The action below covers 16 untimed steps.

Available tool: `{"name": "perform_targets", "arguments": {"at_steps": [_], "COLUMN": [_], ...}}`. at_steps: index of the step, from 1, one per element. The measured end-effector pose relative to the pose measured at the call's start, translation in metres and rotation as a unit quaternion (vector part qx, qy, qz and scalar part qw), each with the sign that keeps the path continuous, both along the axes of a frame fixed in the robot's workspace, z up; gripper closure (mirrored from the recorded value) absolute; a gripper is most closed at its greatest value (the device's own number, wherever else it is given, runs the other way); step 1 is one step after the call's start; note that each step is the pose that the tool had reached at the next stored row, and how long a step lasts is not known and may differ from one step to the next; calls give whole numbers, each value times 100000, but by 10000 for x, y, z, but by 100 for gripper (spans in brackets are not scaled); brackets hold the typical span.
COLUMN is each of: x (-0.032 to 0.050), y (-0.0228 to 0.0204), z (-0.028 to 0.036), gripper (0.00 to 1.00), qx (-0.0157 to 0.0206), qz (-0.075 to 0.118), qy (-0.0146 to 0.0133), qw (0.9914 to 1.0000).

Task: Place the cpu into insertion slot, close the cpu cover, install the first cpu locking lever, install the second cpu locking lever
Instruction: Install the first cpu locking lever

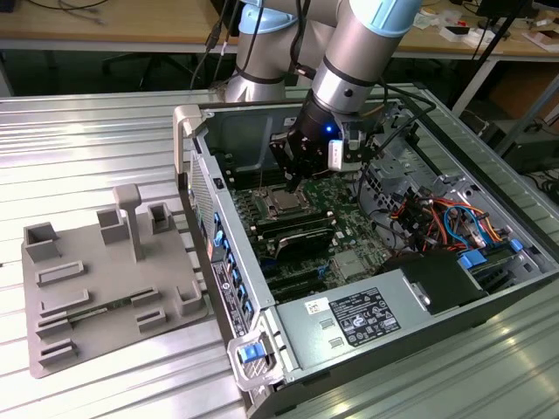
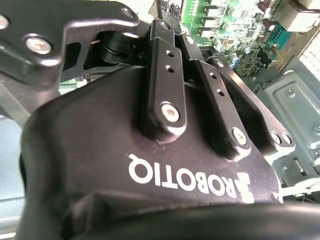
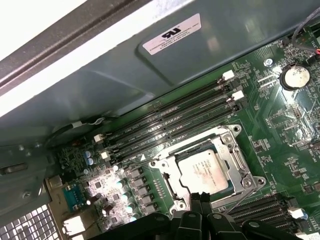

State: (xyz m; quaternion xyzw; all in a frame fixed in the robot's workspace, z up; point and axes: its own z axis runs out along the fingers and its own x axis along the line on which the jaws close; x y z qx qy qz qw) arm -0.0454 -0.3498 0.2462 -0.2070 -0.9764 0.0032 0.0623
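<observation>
In the exterior view, the black two-fingered end effector (image 1: 291,182) is being held just above the dark square metal-rimmed insertion slot (image 1: 284,202). In the second wrist view, its fingers (image 2: 162,75) are being pressed together on nothing. In the first wrist view, the small flat silver-grey square cpu (image 3: 204,172) is sitting in that slot, framed by the silver metal cpu cover (image 3: 167,171). The cpu is being judged light, stiff and fragile, best taken by its edges.

White upside-down lettering (image 2: 190,182) crosses the pincer (image 2: 174,32) body. A printed sticker (image 3: 172,34) marks the case wall (image 3: 125,75). A white label (image 1: 365,316) tops the power supply (image 1: 301,349) at the pincer's five o'clock.
</observation>
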Motion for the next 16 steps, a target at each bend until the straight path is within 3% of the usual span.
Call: {"name": "perform_targets", "arguments": {"at_steps": [16], "x": [0], "y": [0], "z": [0], "gripper": [89], "qx": [299], "qz": [1738], "qy": [-4], "qw": [99984]}}
